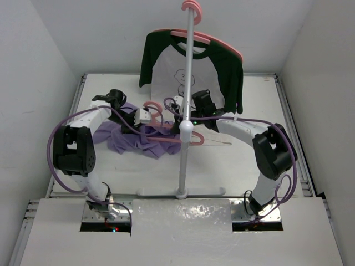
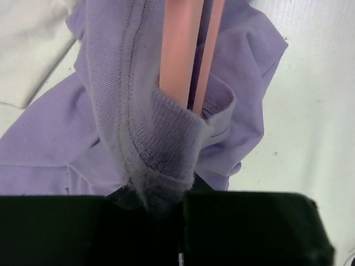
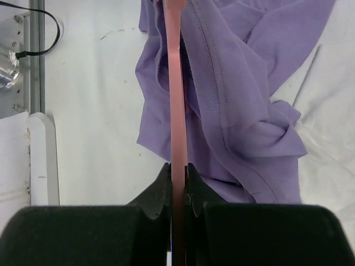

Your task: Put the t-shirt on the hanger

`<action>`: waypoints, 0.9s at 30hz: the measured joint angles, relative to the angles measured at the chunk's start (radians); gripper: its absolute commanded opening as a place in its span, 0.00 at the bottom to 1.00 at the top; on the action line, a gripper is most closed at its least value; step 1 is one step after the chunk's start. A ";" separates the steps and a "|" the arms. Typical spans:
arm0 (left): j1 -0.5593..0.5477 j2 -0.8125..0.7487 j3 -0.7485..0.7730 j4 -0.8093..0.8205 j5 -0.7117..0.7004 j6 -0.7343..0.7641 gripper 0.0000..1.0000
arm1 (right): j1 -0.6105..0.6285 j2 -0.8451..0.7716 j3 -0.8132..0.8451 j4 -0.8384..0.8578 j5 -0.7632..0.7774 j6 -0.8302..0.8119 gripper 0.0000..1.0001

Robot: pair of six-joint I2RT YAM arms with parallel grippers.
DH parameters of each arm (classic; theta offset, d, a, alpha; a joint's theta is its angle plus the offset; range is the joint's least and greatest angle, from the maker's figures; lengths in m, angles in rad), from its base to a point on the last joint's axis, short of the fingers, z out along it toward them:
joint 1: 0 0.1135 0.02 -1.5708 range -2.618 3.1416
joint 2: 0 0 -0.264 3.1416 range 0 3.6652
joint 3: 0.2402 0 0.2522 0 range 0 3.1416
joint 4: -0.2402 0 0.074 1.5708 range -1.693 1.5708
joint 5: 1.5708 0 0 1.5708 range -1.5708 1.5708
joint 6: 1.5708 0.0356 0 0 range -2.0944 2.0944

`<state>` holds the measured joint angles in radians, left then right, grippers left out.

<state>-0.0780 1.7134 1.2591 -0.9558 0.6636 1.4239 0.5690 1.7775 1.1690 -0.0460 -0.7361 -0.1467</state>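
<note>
We see a pole (image 1: pixel 187 83) standing on the table (image 1: pixel 244 163). Just left of the pole the t-shirt (image 1: pixel 125 139) lies crumpled, and the hanger (image 1: pixel 166 137) lies across it. The left gripper (image 1: pixel 148 116) and right gripper (image 1: pixel 176 103) both reach there. A white-and-green shirt (image 1: pixel 166 72) hangs from the pole's top.

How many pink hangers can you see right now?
3. Two pink hangers hang atop the stand pole, one wearing the white-and-green shirt. The third hanger is low over the table, partly inside the lavender t-shirt, gripped by the right gripper. Another could hide under fabric.
</note>
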 measured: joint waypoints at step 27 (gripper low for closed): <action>-0.003 -0.182 -0.120 -0.065 -0.132 0.190 0.00 | 0.067 0.158 0.141 -0.135 0.494 0.155 0.92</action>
<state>-0.0807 1.5318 1.1389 -1.0210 0.5316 1.6142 0.6361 1.9358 1.3102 -0.1814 -0.2417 0.0086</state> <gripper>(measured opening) 0.062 0.911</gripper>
